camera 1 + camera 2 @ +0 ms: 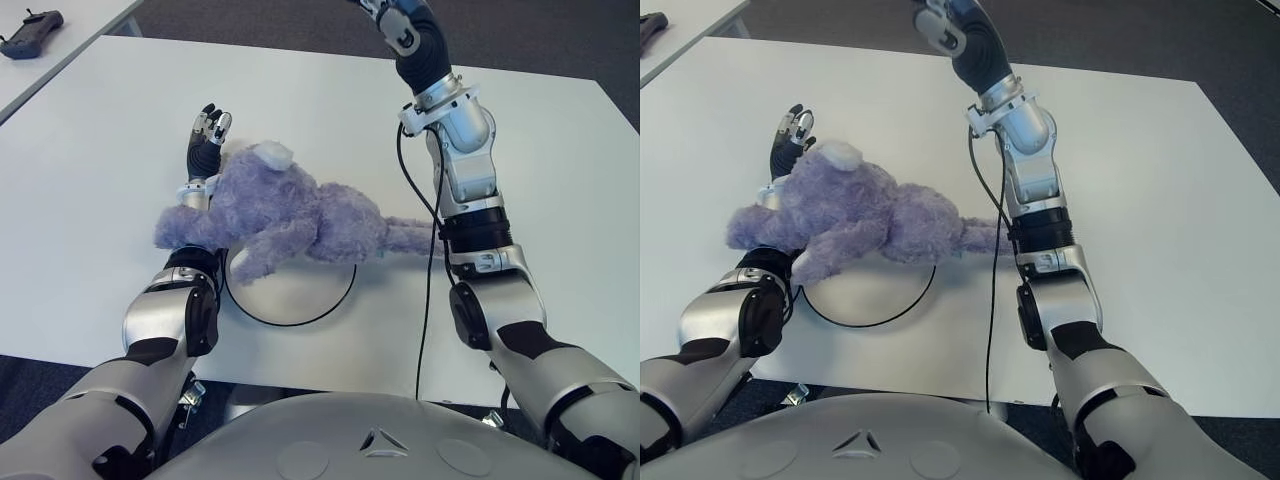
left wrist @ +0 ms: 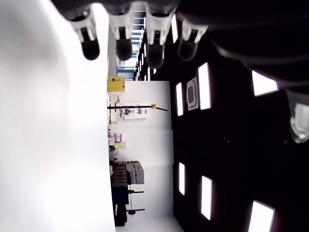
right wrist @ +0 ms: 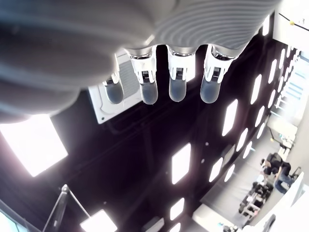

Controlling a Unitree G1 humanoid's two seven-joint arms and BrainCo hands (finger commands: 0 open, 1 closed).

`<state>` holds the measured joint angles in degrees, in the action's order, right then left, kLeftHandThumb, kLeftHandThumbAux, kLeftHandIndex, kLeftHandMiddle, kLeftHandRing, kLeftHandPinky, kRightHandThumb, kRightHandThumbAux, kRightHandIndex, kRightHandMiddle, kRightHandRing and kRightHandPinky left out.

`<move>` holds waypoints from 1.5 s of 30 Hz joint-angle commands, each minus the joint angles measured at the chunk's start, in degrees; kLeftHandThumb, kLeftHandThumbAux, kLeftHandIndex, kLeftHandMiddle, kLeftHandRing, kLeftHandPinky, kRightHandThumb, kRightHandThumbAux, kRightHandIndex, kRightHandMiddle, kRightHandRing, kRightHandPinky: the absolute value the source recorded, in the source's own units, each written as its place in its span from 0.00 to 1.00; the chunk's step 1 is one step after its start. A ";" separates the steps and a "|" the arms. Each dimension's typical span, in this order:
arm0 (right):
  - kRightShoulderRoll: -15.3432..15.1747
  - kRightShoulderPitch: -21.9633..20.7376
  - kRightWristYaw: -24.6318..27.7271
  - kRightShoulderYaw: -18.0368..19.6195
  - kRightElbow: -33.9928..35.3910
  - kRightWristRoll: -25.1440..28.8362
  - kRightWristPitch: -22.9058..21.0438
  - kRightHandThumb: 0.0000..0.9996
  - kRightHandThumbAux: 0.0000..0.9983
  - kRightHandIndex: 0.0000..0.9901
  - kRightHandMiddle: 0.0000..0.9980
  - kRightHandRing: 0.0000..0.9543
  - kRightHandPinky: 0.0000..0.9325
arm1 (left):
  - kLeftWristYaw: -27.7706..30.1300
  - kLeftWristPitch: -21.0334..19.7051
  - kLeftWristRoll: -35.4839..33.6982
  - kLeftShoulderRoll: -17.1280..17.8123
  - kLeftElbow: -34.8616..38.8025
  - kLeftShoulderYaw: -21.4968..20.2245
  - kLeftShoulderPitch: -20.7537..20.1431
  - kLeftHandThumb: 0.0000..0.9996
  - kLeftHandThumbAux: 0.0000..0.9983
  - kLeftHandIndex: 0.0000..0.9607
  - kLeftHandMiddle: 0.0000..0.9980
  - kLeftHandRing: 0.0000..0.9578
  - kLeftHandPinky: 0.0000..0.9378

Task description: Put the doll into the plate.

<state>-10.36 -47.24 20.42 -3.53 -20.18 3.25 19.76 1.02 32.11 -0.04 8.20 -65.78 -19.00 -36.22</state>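
A purple plush doll [image 1: 290, 215] lies on its side across the far rim of the white, black-rimmed plate [image 1: 295, 298], partly over it and partly on the table. Its head end drapes over my left wrist. My left hand [image 1: 210, 125] sticks out beyond the doll with straight fingers [image 2: 120, 43] and holds nothing. One thin limb of the doll reaches my right forearm [image 1: 465, 215]. My right arm is raised high, and its hand is cut off by the top edge of the eye views. In the right wrist view its fingers [image 3: 176, 87] point at a slant toward the ceiling, empty.
The white table [image 1: 560, 200] extends far to the right and back. A black cable [image 1: 425, 320] hangs along my right arm down to the table's near edge. A dark controller [image 1: 30, 45] lies on a second table at the far left.
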 commanded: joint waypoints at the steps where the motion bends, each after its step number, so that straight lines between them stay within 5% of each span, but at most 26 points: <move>1: -1.77 -3.88 -1.12 1.67 -8.10 -1.86 3.70 0.00 0.28 0.00 0.00 0.00 0.00 | -0.24 -2.66 -1.51 -6.95 -9.39 -0.26 13.74 0.00 0.38 0.10 0.11 0.05 0.00; 17: -4.65 -12.94 -5.13 2.22 -25.84 -5.34 12.11 0.00 0.33 0.00 0.00 0.00 0.00 | -0.64 -3.00 -1.23 -6.72 -9.42 -0.06 13.61 0.00 0.38 0.10 0.11 0.05 0.00; 39: -7.85 -19.37 -6.17 4.38 -44.10 -5.71 15.42 0.00 0.37 0.00 0.00 0.00 0.00 | -1.06 -3.49 -0.83 -6.32 -9.52 0.22 13.55 0.00 0.35 0.10 0.10 0.06 0.00; 45: -9.76 -20.83 -5.10 6.99 -49.61 -3.95 13.01 0.00 0.40 0.00 0.00 0.00 0.00 | -0.92 -3.06 -0.87 -6.26 -9.49 0.17 13.68 0.00 0.35 0.11 0.11 0.06 0.00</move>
<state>-17.97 -66.12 14.28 0.86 -63.37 -1.95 33.88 1.02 32.06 0.00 8.13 -65.79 -18.95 -36.32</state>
